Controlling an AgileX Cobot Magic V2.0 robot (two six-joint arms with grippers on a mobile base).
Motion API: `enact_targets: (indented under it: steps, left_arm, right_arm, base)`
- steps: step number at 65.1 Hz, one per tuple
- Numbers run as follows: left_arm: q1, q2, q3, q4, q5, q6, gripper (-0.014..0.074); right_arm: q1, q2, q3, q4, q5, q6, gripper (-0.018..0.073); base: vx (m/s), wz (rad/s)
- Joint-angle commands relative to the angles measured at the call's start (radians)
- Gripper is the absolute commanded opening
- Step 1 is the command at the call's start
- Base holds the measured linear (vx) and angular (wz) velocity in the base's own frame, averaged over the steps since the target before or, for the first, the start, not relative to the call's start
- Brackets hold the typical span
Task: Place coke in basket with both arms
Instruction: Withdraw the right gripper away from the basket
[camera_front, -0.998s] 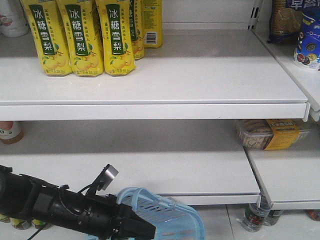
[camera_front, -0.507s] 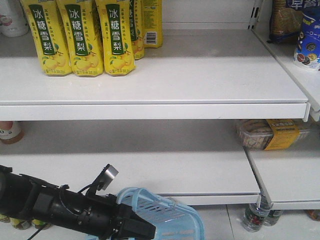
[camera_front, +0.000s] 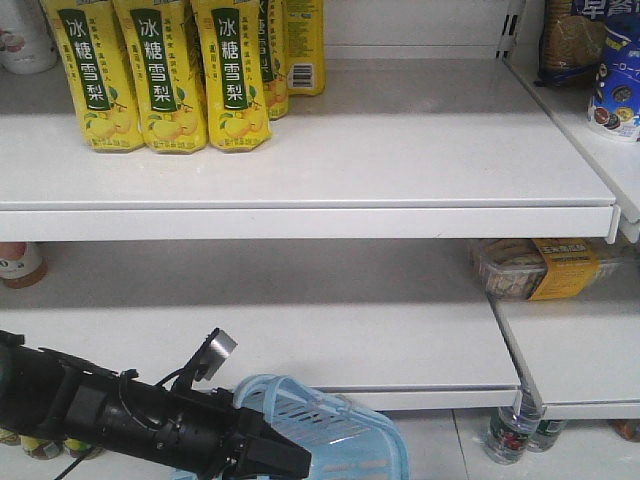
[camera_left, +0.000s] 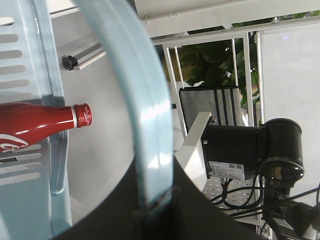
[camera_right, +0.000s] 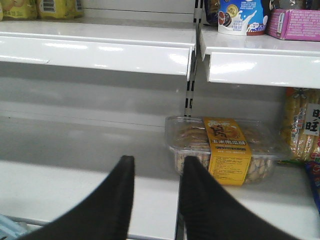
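The coke (camera_left: 30, 131) ran off the left wrist picture's edge, and the arm (camera_front: 140, 415) hid the basket's (camera_front: 340, 435) near side.

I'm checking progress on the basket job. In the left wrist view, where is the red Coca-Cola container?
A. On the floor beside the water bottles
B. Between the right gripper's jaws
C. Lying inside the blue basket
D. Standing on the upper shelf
C: the coke lies sideways against the slotted wall of the basket.

Red coke (camera_left: 30, 131) lies sideways inside the tilted light-blue basket (camera_front: 340, 425).
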Motion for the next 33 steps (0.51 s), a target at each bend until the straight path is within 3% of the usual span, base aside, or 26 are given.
enact_targets:
  steps: [1,33]
  left_arm:
    - [-0.001,-0.049,-0.019,-0.112,0.149,0.008,-0.0006]
    - [-0.001,-0.049,-0.019,-0.112,0.149,0.008,-0.0006]
  right_arm:
    - [-0.003,0.012,-0.029,-0.021,-0.064,-0.004,-0.0013]
    - [-0.003,0.012,-0.029,-0.020,-0.066,-0.003,-0.0009]
  base:
    - [0.00,0.00]
    - [0.00,0.00]
